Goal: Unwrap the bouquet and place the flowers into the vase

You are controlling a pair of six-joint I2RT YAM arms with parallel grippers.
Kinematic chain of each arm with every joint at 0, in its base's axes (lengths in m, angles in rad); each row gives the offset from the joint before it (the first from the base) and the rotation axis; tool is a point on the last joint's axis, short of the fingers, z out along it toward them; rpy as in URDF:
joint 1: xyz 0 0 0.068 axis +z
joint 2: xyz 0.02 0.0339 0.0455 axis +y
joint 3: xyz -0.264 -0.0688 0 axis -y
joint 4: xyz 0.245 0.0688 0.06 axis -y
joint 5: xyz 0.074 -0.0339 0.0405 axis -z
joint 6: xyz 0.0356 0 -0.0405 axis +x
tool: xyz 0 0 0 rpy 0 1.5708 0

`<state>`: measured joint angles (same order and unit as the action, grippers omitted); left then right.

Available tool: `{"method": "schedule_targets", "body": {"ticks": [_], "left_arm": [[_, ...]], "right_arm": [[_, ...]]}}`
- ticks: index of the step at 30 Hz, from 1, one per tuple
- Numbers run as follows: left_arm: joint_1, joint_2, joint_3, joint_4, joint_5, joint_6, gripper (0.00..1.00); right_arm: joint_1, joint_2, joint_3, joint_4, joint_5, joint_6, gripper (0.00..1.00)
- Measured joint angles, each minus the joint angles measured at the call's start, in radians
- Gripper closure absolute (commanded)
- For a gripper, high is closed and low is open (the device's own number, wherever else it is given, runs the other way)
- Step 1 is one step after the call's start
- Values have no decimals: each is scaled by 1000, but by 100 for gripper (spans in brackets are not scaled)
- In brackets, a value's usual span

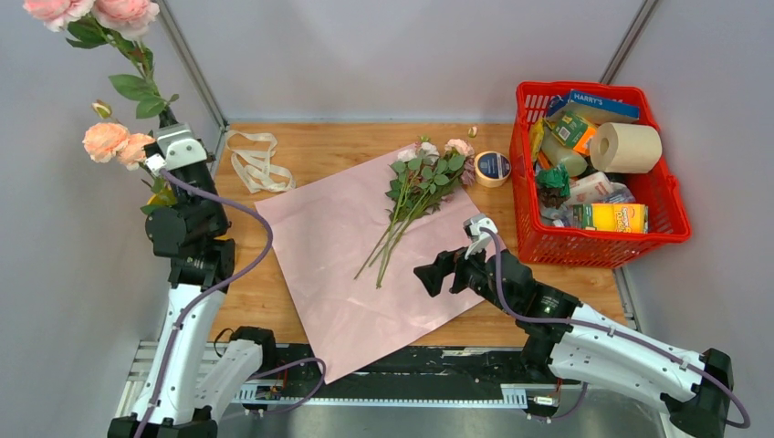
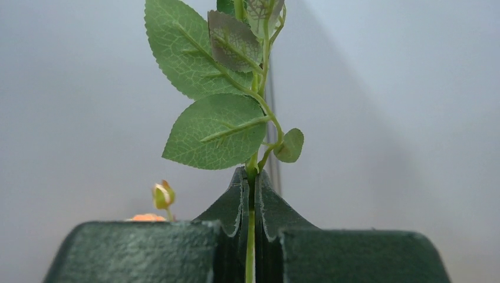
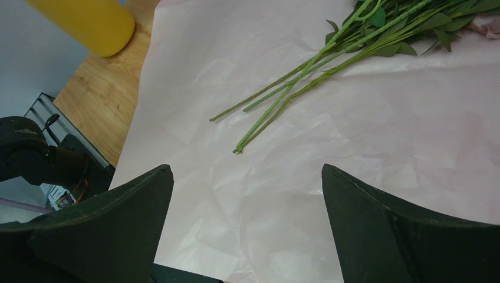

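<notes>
**Left gripper** (image 1: 168,119): raised high at the left edge of the top view. Its jaws are closed tight on a thin green stem (image 2: 250,236). The left wrist view shows the stem pinched between the 2 fingers, with broad leaves (image 2: 215,132) just above them and a small bud (image 2: 163,194) at lower left. The held flowers (image 1: 108,141) fan upward: 2 pink blooms in the upper left corner. The 2 peach blooms lower, beside the gripper, are not held but stand in the yellow vase. I cannot tell how many stems sit in the grip.

**Right gripper** (image 1: 429,276): low over the lower right part of the wrapping paper (image 1: 338,255). Its jaws are spread wide with nothing between them. In the right wrist view both fingers (image 3: 118,224) frame bare paper. The cut ends of the loose flowers (image 1: 415,187) lie near the fingertips but apart from them.

**Wrapping paper:** opened flat, pink side up, at the centre of the wooden table (image 1: 310,146). 1 corner overhangs the table's near edge at the bottom of the frame.

**Loose flowers:** a small bunch lying on the paper, heads toward the upper right and stems toward the centre.

**Vase** (image 3: 88,20): yellow, in the upper left corner of the right wrist view, over bare wood off the paper's edge. Only 1 rounded end shows, but the peach blooms standing in it show that it is upright.

**Ribbon** (image 1: 258,162): cream, in loose loops on the wood, upper left of the paper.

**Other items:** a tape roll (image 1: 493,168) sits between the flower heads and the red basket (image 1: 593,245) at the right. The basket holds packages and a beige paper roll (image 1: 625,146).
</notes>
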<state>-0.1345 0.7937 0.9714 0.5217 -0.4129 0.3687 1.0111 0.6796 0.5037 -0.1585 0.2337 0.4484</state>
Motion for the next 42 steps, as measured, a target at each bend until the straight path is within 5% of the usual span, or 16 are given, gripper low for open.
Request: {"method": "schedule_targets", "body": {"ticks": [10,20,34,37,42], "left_arm": [[113,103,-39,253,-117,269,100],[214,173,-105,512,-219,288,100],[246,235,-251,636,-269,301,99],[247,235,-274,619,-299,268,86],[248,182,-292,457,-338,152,48]], "right_arm": [[0,-23,0,-1,-8,0,0],[0,-16,6,-28,-20,-8,0],[0,51,148,-80,-64,-33,0],[0,62,161,-87,-71,-36,0],[0,72,164,-95,-71,-35,0]]}}
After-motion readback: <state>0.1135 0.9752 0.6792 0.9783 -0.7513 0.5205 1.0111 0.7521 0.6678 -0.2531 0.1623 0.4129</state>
